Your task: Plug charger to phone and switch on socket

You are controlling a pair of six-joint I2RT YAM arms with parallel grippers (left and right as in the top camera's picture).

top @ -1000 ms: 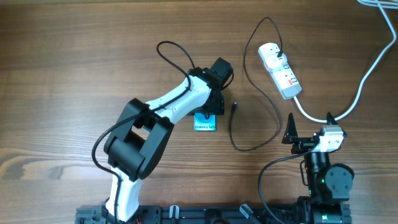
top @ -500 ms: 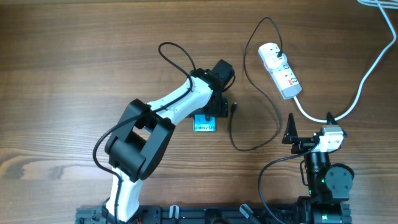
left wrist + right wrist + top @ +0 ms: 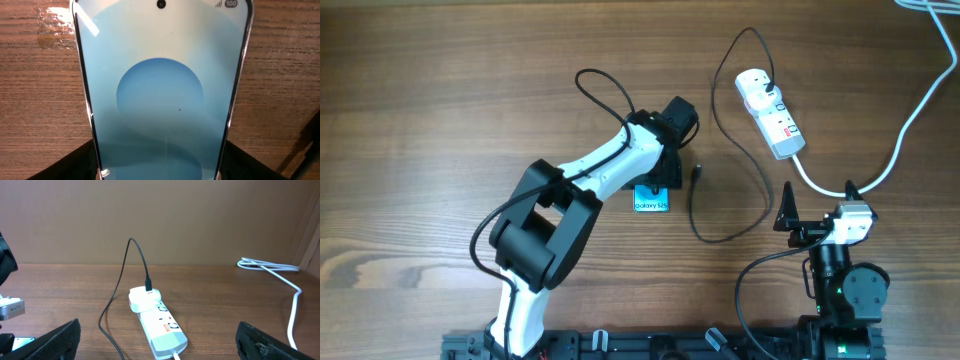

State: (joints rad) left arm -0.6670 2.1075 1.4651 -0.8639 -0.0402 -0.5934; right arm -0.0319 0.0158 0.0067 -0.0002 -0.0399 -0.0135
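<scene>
The phone [image 3: 651, 200] is laid flat, screen up, near the middle of the table [image 3: 440, 90]. It is clasped by the left gripper [image 3: 159, 167] — dark fingers [image 3: 65, 165] are seen pressed against both long edges. The charger [image 3: 698, 173] is seen with its plug tip on the wood just right of the phone, not touching it. Its black cable is looped away to the white adapter [image 3: 752, 82], which is seated in the socket [image 3: 778, 125] at the far right. The right gripper [image 3: 157, 335] is held spread wide at the near right — nothing is held between its fingers.
</scene>
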